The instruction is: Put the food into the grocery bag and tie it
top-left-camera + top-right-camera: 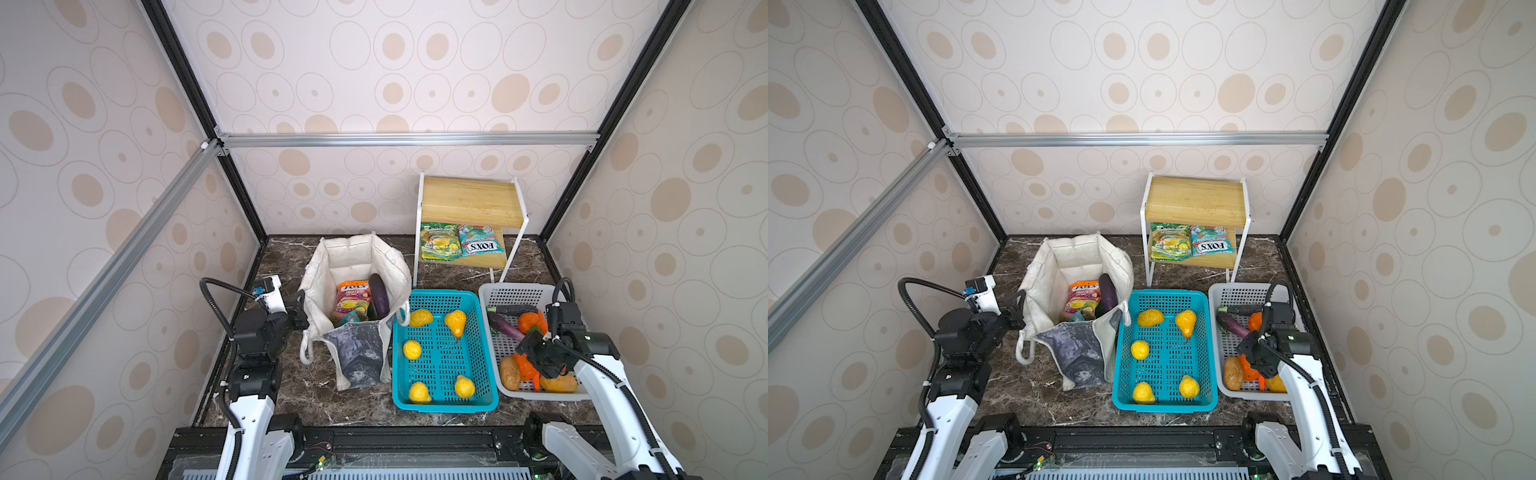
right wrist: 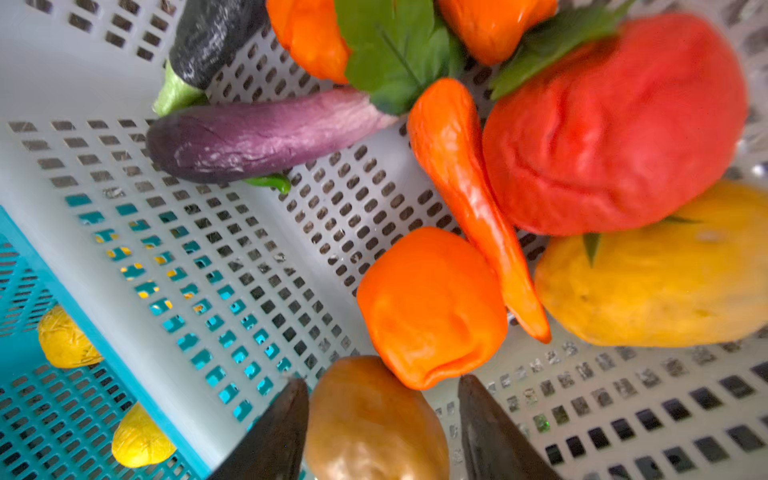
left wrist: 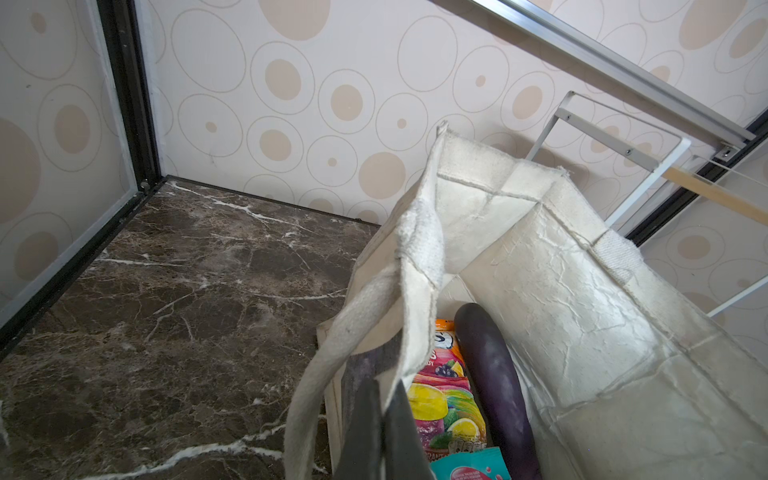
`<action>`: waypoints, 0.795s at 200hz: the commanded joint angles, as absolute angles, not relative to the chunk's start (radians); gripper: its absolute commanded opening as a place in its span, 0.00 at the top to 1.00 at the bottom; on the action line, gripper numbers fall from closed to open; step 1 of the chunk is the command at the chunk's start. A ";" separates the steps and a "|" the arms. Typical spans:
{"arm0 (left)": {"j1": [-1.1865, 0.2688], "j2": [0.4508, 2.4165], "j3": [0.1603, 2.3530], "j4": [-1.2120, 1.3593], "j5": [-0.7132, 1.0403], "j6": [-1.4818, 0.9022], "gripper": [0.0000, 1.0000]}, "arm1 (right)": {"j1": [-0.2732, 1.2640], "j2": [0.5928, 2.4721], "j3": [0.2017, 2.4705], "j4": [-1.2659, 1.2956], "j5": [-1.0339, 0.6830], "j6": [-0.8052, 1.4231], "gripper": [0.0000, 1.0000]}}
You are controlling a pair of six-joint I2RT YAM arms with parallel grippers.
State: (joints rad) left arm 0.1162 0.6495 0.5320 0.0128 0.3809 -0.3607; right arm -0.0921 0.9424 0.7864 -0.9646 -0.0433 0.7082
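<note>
Left gripper (image 3: 384, 386) clamped on grocery bag (image 3: 561, 291) rim, right gripper (image 2: 383, 379) jaws astride brown potato (image 2: 374, 424) in white basket (image 2: 62, 62), grip uncertain, bag at nine o'clock from teal basket (image 1: 442, 357), eggplant (image 1: 379, 295) and candy packet (image 1: 352, 297) inside

"FOX'S", upside down, on the teal packet (image 1: 481, 246); "FRUITS" on the orange packet (image 1: 352, 300) inside the grocery bag (image 1: 353, 251)

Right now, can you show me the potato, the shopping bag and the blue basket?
brown potato (image 2: 374, 419): in the right wrist view, middle of its skin.
grocery bag (image 1: 359, 353): in a top view, grey printed front panel.
teal basket (image 1: 446, 405): in a top view, its near rim.
</note>
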 commanded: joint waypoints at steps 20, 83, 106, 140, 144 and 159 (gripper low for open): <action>0.121 0.635 0.544 0.021 0.391 -0.354 1.00 | -0.097 1.006 0.829 -1.005 -0.068 0.639 0.30; 0.121 0.636 0.544 0.024 0.396 -0.354 1.00 | -0.097 0.834 0.718 -1.029 -0.184 0.654 0.08; 0.120 0.637 0.542 0.022 0.394 -0.354 1.00 | -0.097 0.883 0.712 -1.003 -0.227 0.682 0.11; 0.121 0.637 0.544 0.019 0.389 -0.351 1.00 | -0.097 0.975 0.688 -0.959 -0.318 0.696 0.13; 0.121 0.637 0.543 0.018 0.390 -0.351 1.00 | -0.097 0.982 0.685 -0.954 -0.315 0.695 0.13; 0.121 0.637 0.543 0.018 0.387 -0.351 1.00 | -0.097 0.999 0.669 -0.936 -0.306 0.697 0.13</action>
State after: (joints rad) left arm 0.1162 0.6487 0.5316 0.0124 0.3809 -0.3603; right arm -0.0921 0.9802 0.6933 -0.9588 -0.2783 0.6762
